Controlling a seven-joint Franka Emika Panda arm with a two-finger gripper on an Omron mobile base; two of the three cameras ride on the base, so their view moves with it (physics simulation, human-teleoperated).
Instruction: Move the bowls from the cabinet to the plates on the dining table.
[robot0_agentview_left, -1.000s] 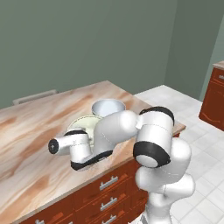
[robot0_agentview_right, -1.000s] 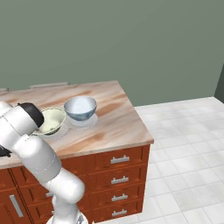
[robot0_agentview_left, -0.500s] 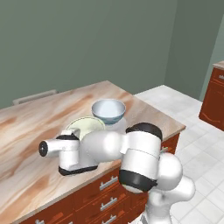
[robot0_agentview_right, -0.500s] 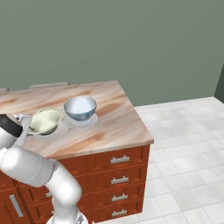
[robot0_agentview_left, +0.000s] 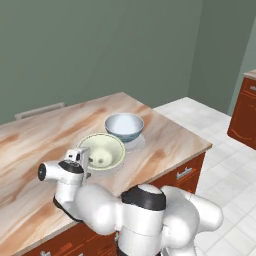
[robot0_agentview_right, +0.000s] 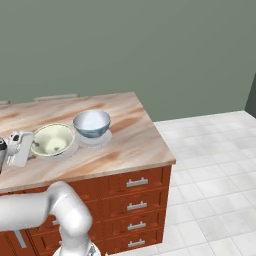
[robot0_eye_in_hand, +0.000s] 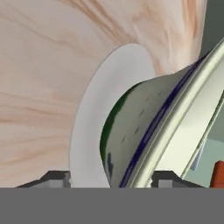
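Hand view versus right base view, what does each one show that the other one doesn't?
Hand view alone: the green band near the cream bowl's foot, and the gripper's fingertips either side of its rim. Right base view alone: the grey-blue bowl on its plate, the drawers, the tiled floor. Both: the cream bowl on its plate on the dining table.

bowls (robot0_agentview_right: 91, 123) on plates (robot0_agentview_right: 95, 140) | side by side on dining table (robot0_agentview_right: 135, 135)
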